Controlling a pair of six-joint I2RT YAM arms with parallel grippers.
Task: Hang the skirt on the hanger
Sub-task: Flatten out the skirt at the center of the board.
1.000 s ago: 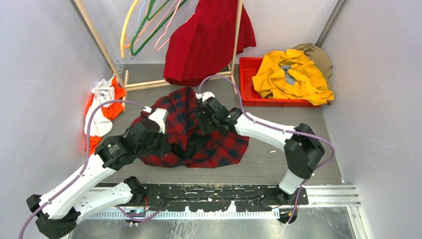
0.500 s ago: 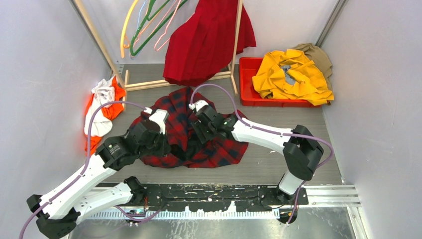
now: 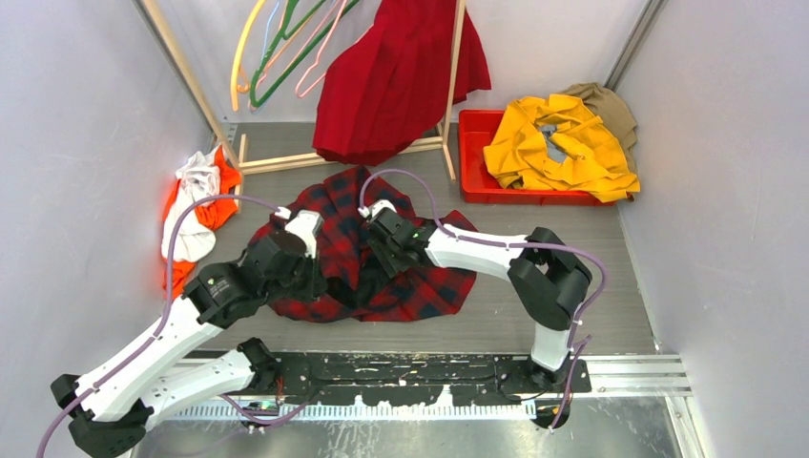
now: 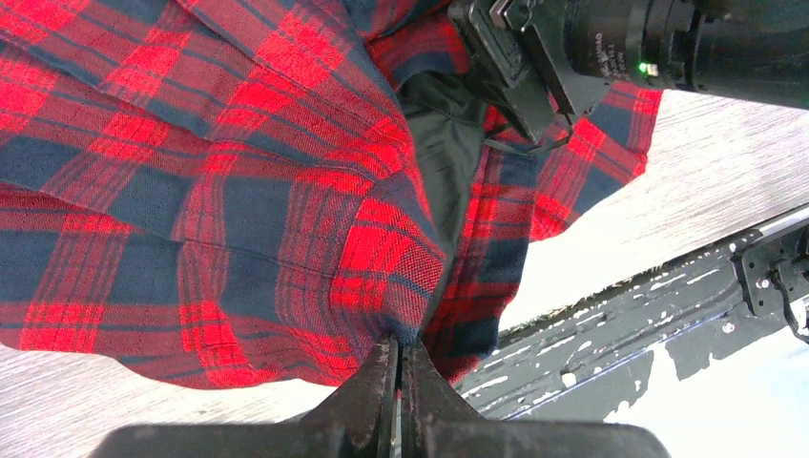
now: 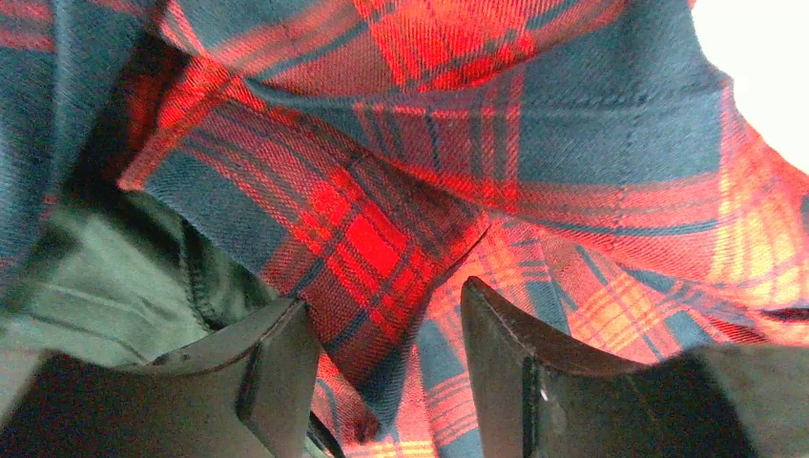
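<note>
The skirt hangs on the wooden rack at the back, with the hanger to its left; only the top view shows them. The wrist views show the grips on the plaid shirt. The left gripper is pinched on its edge, and the right gripper is spread around a fold.

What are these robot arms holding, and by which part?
The left end effector pinches the plaid garment by a fold at its edge. The right end effector is open astride another fold, holding nothing.

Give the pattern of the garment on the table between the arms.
Garment: red-and-navy plaid, best in left wrist view.
</note>
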